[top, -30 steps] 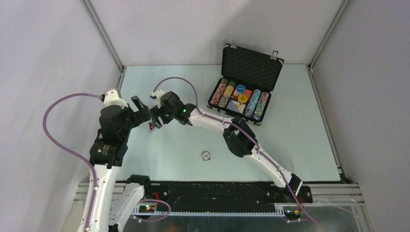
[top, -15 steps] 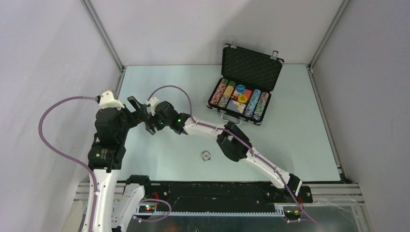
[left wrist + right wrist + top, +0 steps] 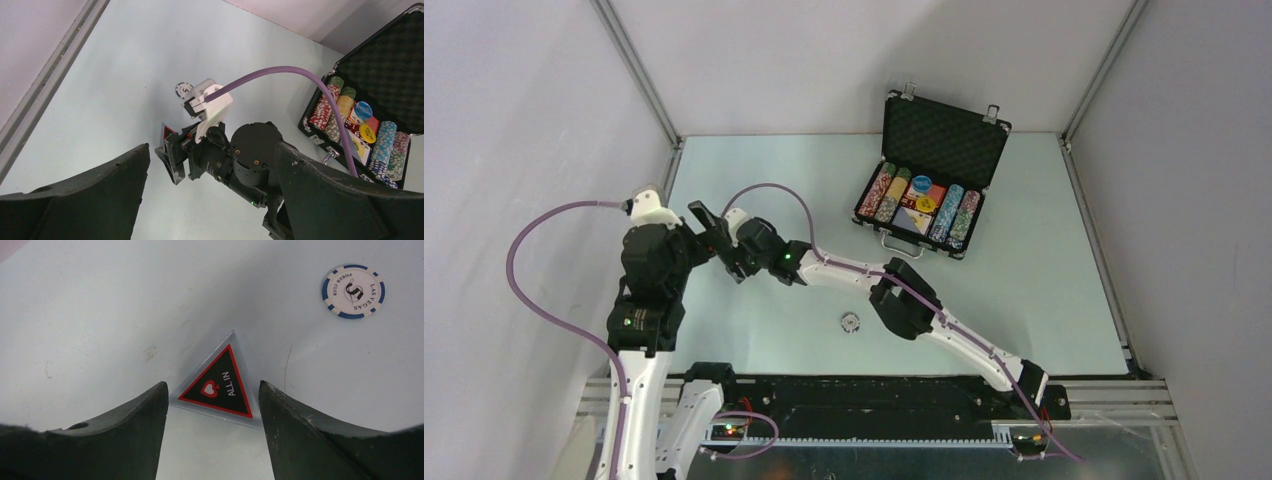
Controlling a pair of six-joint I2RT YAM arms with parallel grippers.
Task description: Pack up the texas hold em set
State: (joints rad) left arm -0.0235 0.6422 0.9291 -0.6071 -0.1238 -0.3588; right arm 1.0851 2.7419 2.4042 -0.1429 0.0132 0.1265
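Near middle of pale blue-green tabletop (image 3: 1044, 290): one white round poker chip with blue edge marks (image 3: 353, 291), flat, loose, well apart from the case. Printed "5", "Las Vegas".

Further in, left side: black triangular "ALL IN" piece with red border and clear plastic rim (image 3: 218, 390) lay flat on the table. Right gripper (image 3: 213, 386) was down over it, pincer open, one finger each side of the triangle, tips just beside its edges. Contact: could not tell. Not lifted. Loose chip sat to the right of and nearer than this gripper, apart from it.

Left gripper (image 3: 212, 150) was just left of the right one, pincer spread wide, holding nothing, pointed at the right wrist.

Far right: black rectangular briefcase with grey foam lid (image 3: 944, 140), open, lid upright. Silver handle (image 3: 894, 242) on near edge. Rows of mixed-colour poker chips (image 3: 884, 192) filled the left and right slots. Blue round disc (image 3: 921, 184) and yellow round disc (image 3: 926, 204) sat in the middle compartment.
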